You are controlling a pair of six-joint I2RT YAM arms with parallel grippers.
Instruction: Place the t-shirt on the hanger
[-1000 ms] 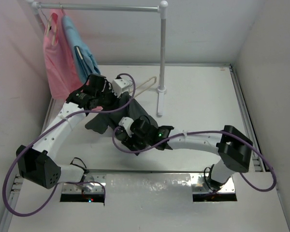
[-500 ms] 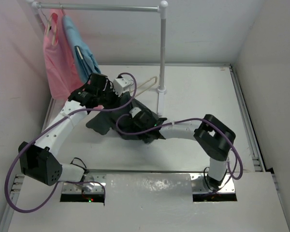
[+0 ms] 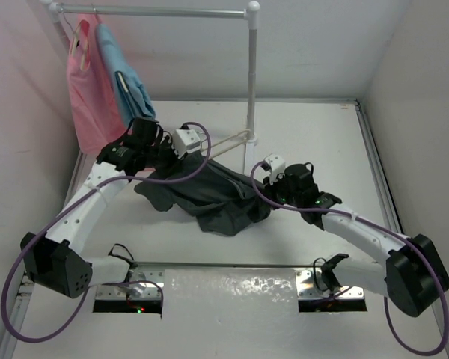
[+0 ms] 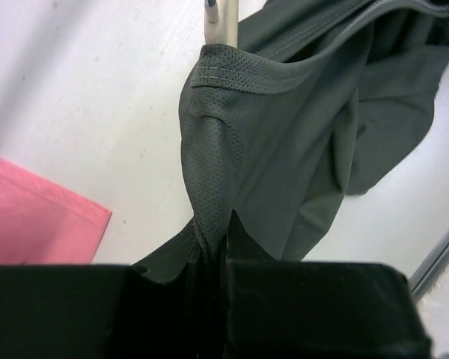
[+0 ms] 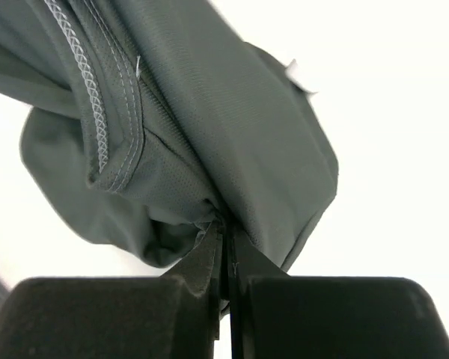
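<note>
From above, the shirt (image 3: 209,198) hangs in a dark band across the middle of the surface (image 3: 322,127), drawn out between the two arms. The left fingers (image 3: 163,158) hold its far-left end and the right fingers (image 3: 268,196) hold its near-right end. A pale bar of the hanger (image 3: 228,140) sticks out from the shirt's upper edge toward the foot of the rail (image 3: 157,11).

The left wrist view adds the grip itself: the left fingers (image 4: 223,258) are clenched on a bunched fold of shirt (image 4: 284,134). It also shows the hanger (image 4: 218,22) tip entering a stitched opening. A pink garment (image 4: 37,209) shows at lower left.

The right wrist view shows the right fingers (image 5: 226,258) pinched tight on a thin edge of shirt (image 5: 232,112), a double-stitched hem running beside it. White surface lies behind.

Only the top view shows the room. Pale walls (image 3: 322,45) close in the white surface. The rail stands along the far side, with the pink garment (image 3: 86,90) and a blue garment (image 3: 127,82) hanging at its left end.
</note>
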